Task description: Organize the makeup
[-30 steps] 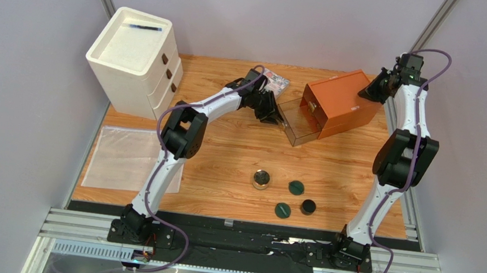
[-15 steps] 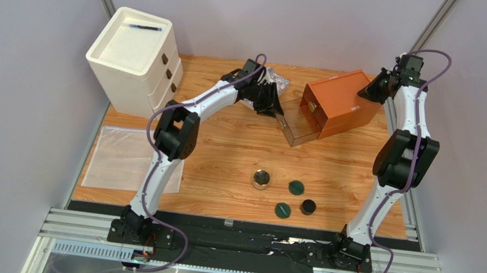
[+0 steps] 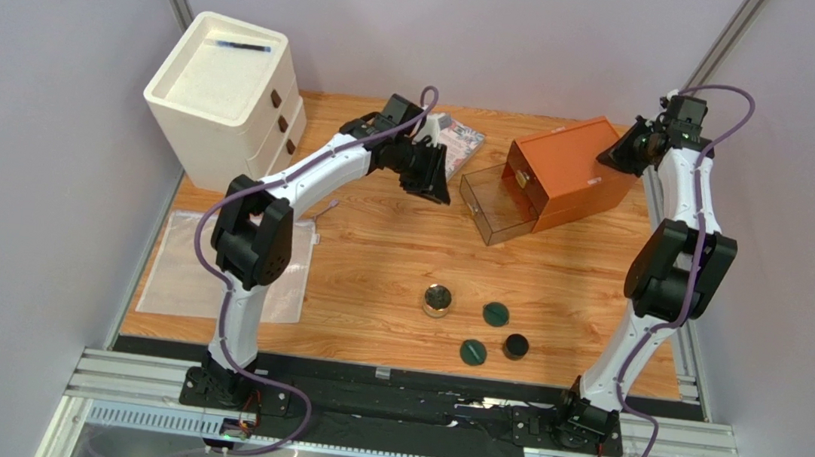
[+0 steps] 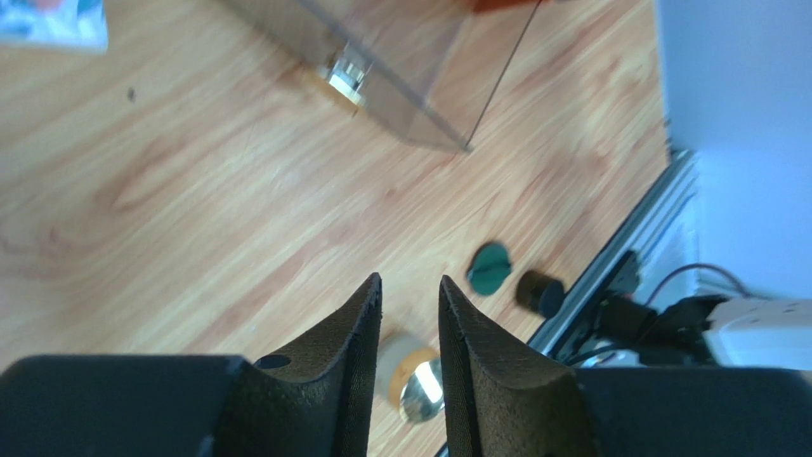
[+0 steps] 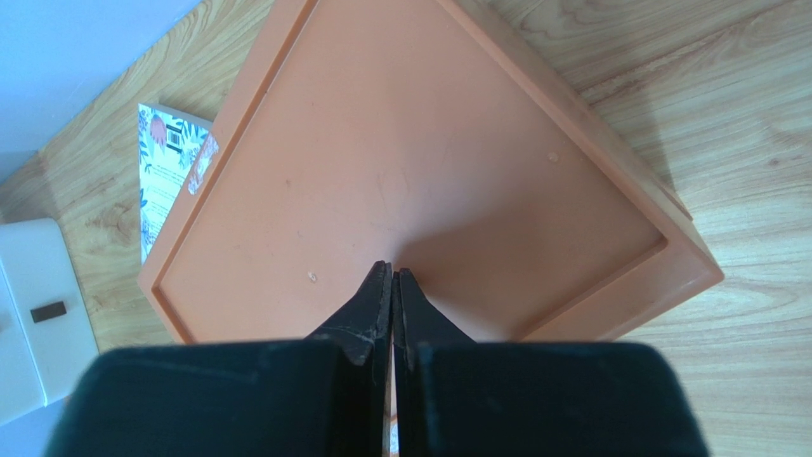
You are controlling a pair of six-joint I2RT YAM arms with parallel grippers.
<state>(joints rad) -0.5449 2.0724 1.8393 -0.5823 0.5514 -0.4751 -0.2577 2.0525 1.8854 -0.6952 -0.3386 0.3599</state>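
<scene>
On the near table lies the makeup: a gold-rimmed compact [image 3: 439,300], two dark-green discs [image 3: 496,314] [image 3: 473,352] and a small black jar [image 3: 516,346]. My left gripper [image 3: 439,190] hovers just left of the clear drawer [image 3: 498,204], which is pulled out of the orange box [image 3: 566,171]. Its jaws stand narrowly open with nothing between them [image 4: 410,279]. Past the fingers, the left wrist view shows the compact [image 4: 419,381], one disc [image 4: 489,268], the jar [image 4: 540,292] and the drawer's gold knob [image 4: 348,74]. My right gripper [image 5: 392,271] is shut and empty over the orange box lid [image 5: 429,171].
A floral booklet [image 3: 459,138] lies behind the left gripper. A white drawer unit [image 3: 227,96] with a black pen [image 3: 244,46] on top stands at the back left. A clear plastic sheet [image 3: 204,264] lies at the front left. The table's metal rail [image 3: 404,410] runs along the near edge.
My left gripper has drawn back leftward from the clear drawer's front, and its elbow has swung left. The right arm has not moved.
</scene>
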